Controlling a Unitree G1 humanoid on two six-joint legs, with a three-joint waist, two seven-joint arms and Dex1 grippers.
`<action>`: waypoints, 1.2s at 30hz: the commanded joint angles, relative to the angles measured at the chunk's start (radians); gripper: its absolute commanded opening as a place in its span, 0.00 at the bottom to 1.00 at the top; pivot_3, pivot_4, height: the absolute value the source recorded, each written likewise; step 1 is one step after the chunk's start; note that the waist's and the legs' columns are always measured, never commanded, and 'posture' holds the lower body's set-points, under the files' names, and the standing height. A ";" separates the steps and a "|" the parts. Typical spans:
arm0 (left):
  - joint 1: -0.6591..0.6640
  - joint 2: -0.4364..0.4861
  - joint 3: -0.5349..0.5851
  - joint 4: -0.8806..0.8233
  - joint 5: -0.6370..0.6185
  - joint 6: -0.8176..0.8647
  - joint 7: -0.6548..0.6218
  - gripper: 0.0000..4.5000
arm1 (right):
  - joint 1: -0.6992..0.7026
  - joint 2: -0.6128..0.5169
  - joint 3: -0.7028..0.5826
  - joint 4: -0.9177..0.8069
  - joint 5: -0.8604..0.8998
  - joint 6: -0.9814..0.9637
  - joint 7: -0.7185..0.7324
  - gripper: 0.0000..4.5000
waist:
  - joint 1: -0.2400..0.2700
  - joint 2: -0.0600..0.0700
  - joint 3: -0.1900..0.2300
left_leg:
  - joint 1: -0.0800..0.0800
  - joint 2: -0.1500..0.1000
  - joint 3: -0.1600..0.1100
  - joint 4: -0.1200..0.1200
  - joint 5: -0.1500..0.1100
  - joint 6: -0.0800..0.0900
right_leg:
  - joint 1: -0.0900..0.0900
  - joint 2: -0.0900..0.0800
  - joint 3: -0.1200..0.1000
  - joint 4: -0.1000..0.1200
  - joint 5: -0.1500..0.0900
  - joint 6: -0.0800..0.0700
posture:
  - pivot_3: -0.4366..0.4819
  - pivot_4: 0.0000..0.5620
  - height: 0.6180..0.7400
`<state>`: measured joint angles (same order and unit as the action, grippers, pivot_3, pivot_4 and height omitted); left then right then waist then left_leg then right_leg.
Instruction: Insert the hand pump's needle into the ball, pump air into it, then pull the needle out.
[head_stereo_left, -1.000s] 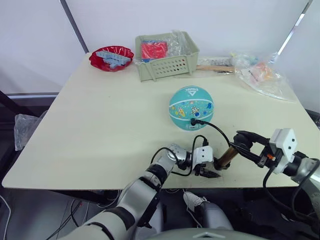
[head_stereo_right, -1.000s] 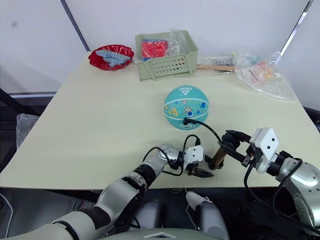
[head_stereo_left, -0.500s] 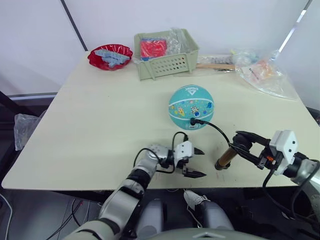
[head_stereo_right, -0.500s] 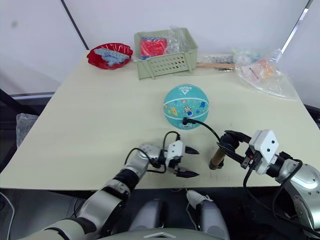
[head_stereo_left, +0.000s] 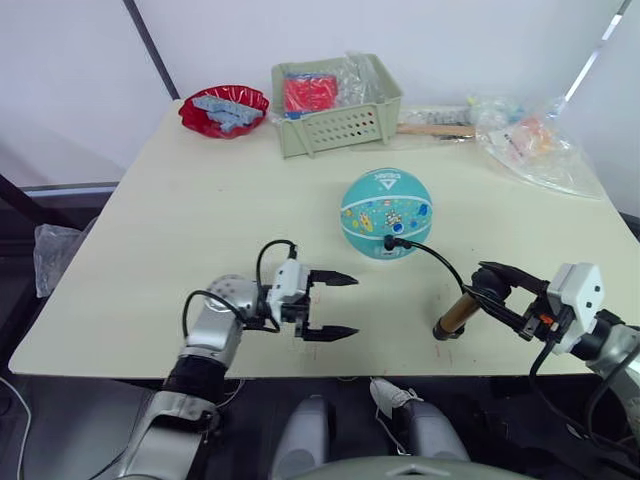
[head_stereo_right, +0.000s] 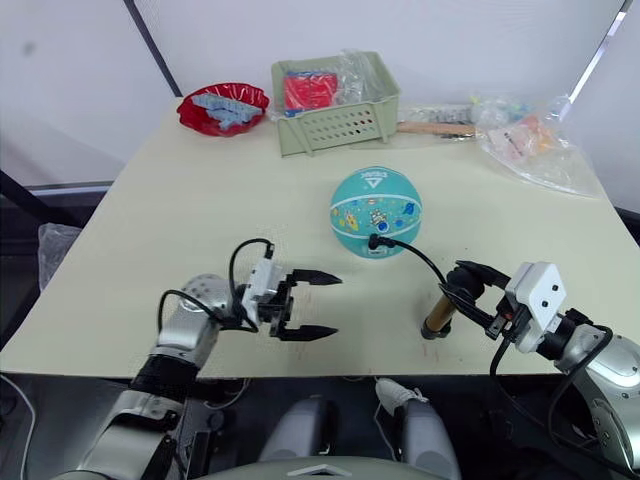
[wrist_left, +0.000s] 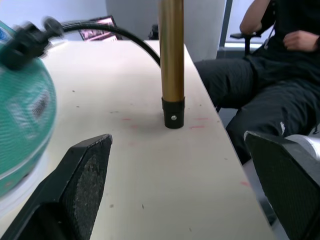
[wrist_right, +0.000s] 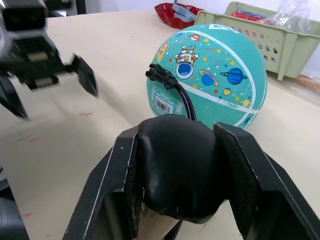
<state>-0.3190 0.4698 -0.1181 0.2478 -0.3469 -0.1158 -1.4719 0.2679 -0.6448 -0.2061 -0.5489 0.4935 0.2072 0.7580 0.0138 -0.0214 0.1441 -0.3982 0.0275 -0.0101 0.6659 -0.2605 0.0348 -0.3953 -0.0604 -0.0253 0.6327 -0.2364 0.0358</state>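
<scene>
Two pincers: right (head_stereo_left: 487, 285) pinches the pump (head_stereo_left: 452, 317) handle beside the ball (head_stereo_left: 386, 213); left (head_stereo_left: 334, 305) spread; pulling the needle out seems next.

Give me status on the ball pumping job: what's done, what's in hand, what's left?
Done: the needle fitting sits at the ball, hose attached. In hand: the right tool is shut on the handle of the hand pump, which stands upright on the table; the left tool hangs open, apart from the pump. Left: pulling the needle out; how full the ball is can't be told.
</scene>
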 joint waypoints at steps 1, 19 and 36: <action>0.030 0.053 0.057 -0.088 -0.081 0.033 -0.023 1.00 | 0.014 0.015 0.016 0.054 -0.028 0.045 -0.035 0.37 | 0.000 0.000 0.001 | 0.000 0.000 0.000 0.000 0.000 0.000 | 0.000 0.000 0.000 0.000 0.000 0.001 | 0.48 0.27 0.98; 0.163 0.150 0.165 -0.251 -0.194 0.122 0.026 1.00 | -0.153 -0.174 -0.163 0.013 0.015 0.137 -0.018 0.37 | 0.008 0.015 0.020 | -0.006 -0.006 0.004 0.000 0.000 0.000 | -0.004 -0.005 0.001 -0.001 0.001 0.001 | 0.48 0.27 0.98; 0.171 0.143 0.158 -0.303 -0.215 0.143 0.054 1.00 | -0.276 -0.216 -0.129 0.235 -0.266 -0.216 0.032 0.37 | 0.000 0.015 0.021 | -0.015 -0.006 0.009 0.003 0.000 0.000 | -0.017 0.006 0.009 0.007 0.003 0.007 | 0.48 0.27 0.98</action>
<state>-0.1503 0.6119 0.0298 -0.0182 -0.5432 0.0266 -1.4191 0.0037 -0.8536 -0.3317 -0.3116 0.2505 0.0412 0.7843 0.0140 -0.0064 0.1647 -0.4130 0.0214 -0.0013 0.6694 -0.2601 0.0349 -0.4121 -0.0546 -0.0160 0.6406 -0.2330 0.0428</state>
